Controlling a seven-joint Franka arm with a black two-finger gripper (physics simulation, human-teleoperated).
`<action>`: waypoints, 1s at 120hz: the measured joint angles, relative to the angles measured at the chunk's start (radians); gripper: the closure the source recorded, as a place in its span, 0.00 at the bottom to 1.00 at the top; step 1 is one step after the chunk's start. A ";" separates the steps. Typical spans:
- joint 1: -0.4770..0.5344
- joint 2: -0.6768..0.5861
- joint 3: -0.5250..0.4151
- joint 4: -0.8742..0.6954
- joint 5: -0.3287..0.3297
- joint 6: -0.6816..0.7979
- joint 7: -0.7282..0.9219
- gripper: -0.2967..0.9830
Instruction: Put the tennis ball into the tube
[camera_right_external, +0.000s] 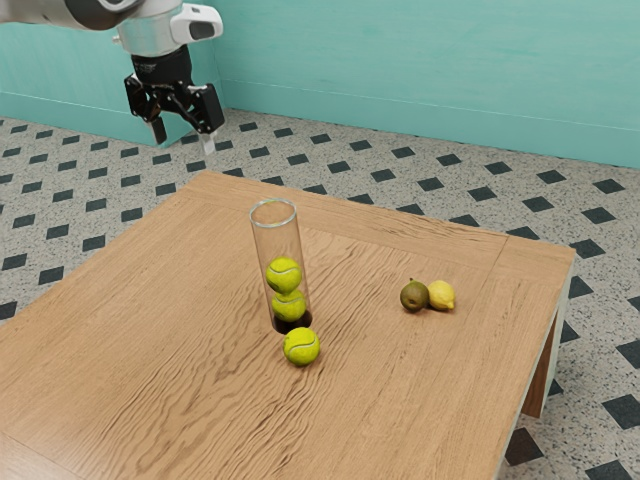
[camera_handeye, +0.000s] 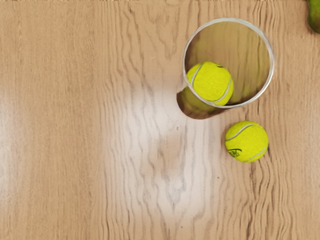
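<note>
High over the table's far left corner in the exterior view, my gripper (camera_right_external: 183, 138) is open, its two fingers apart with nothing between them. A clear tube (camera_right_external: 262, 240) with a dark base stands upright on the table, holding two stacked tennis balls, the upper ball (camera_right_external: 284, 275) around mid-height. One loose tennis ball (camera_right_external: 301, 346) lies on the wood beside the tube's base. From above, in the wrist view, the tube's round rim (camera_handeye: 272, 62) surrounds its opening, an inner ball (camera_handeye: 211, 84) is visible, and the loose ball (camera_handeye: 246, 141) lies outside, apart from the rim.
A dark green-brown fruit (camera_right_external: 414, 296) and a lemon (camera_right_external: 441, 295) sit side by side toward the exterior view's right on the wooden table (camera_right_external: 150, 330). Part of a green fruit (camera_handeye: 314, 16) appears at the wrist view's corner, on the tube's side of the loose ball.
</note>
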 joint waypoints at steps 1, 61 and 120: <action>0.000 0.000 0.000 0.000 0.000 0.000 0.000 0.23; 0.013 -0.315 -0.114 -0.419 -0.028 0.079 -0.038 0.23; 0.012 -0.369 -0.263 -0.888 -0.242 0.554 -0.093 0.23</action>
